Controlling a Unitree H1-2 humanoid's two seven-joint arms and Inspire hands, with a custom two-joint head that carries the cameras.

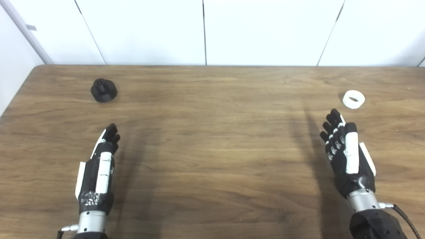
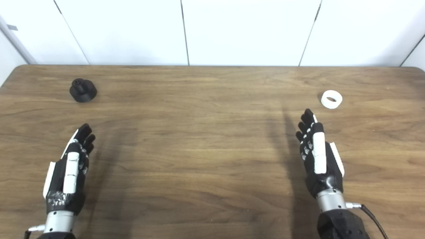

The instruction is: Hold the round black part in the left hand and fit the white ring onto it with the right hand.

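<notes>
Black-and-white left hand [image 1: 98,172] and right hand [image 1: 348,159], silver wrists, black cables.

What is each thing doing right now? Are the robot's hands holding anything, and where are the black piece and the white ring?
Left hand: open, holding nothing, short of the black part.
Right hand: open, holding nothing, just short of the white ring.
Round black part: standing on the table, stub up, untouched.
White ring: lying flat on the table, hole up, not fitted.
</notes>
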